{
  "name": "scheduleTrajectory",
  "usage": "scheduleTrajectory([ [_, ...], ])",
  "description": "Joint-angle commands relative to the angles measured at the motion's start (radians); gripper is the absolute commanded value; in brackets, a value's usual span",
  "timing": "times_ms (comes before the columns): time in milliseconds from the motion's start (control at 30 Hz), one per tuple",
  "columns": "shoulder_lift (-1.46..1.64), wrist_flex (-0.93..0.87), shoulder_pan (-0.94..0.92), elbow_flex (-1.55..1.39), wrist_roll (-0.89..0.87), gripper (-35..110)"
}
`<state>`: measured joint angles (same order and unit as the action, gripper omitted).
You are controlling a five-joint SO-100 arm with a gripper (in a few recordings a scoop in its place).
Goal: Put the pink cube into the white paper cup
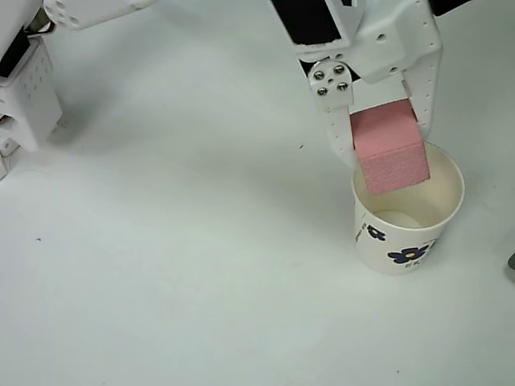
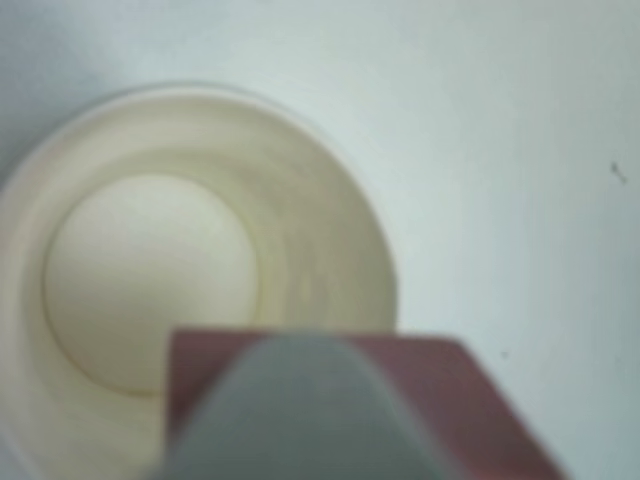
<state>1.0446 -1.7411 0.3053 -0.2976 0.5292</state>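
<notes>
The gripper (image 1: 386,141) grips the pink cube (image 1: 389,153) above the 11 o'clock rim of the white paper cup (image 1: 402,241). Remaining: centre, release.

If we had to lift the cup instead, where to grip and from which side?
Pinch the cup wall at its rolled rim, one jaw inside, one outside, coming from above: it stands upright with its mouth open. Right now the gripper holds the cube over that mouth, so release the cube first.
</notes>
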Motion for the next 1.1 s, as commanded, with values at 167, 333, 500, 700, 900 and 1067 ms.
scheduleTrajectory([
  [167,0.008,-0.015,0.035,0.169,0.005,17],
  [333,-0.035,-0.015,0.037,0.178,0.003,17],
  [500,-0.087,-0.015,0.034,0.221,0.005,17],
  [700,-0.098,-0.015,0.034,0.238,0.009,17],
  [900,-0.098,-0.017,0.038,0.239,0.012,28],
  [1067,-0.117,-0.018,0.038,0.238,0.020,35],
])
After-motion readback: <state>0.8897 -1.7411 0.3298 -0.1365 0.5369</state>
